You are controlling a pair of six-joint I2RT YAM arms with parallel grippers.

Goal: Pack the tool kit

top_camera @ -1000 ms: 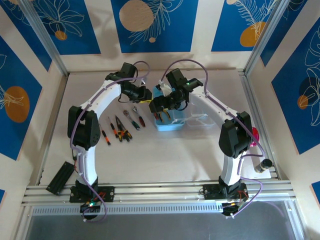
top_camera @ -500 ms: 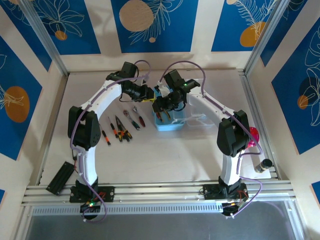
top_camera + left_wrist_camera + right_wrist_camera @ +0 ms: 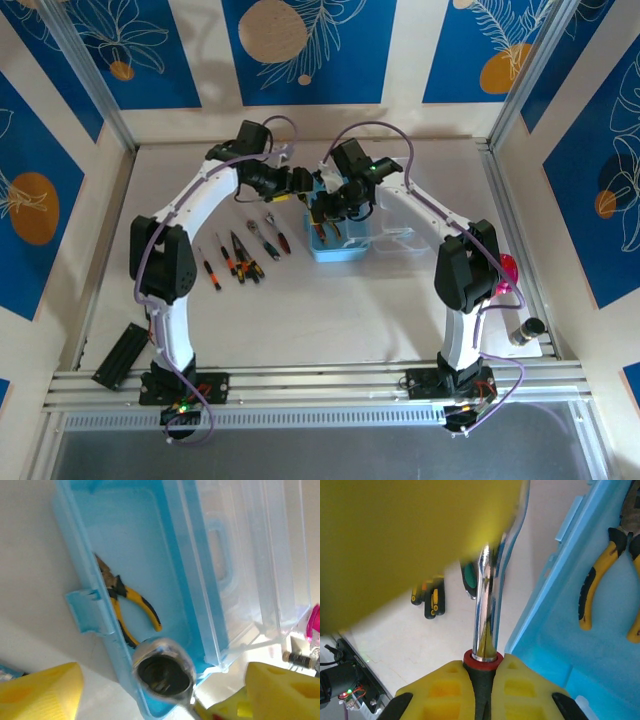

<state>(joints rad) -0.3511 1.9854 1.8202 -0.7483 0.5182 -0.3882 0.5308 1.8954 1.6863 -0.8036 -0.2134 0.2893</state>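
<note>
Handover over blue case (image 3: 135,540): left gripper (image 3: 162,695) now spread apart, right gripper (image 3: 481,680) newly clamped on ratchet wrench (image 3: 485,605); yellow-handled pliers (image 3: 125,610) inside.

Pale table (image 3: 330,310) carrying the kit
A light-blue case (image 3: 345,252) is lying open beside a row of hand tools (image 3: 243,258).

Wrench (image 3: 162,672) looms out of focus over the blue case (image 3: 135,540), hiding its near corner and one pliers (image 3: 120,600) handle tip; shaft runs off the bottom edge. Left of the case, an unidentifiable yellow blur (image 3: 410,540).
</note>
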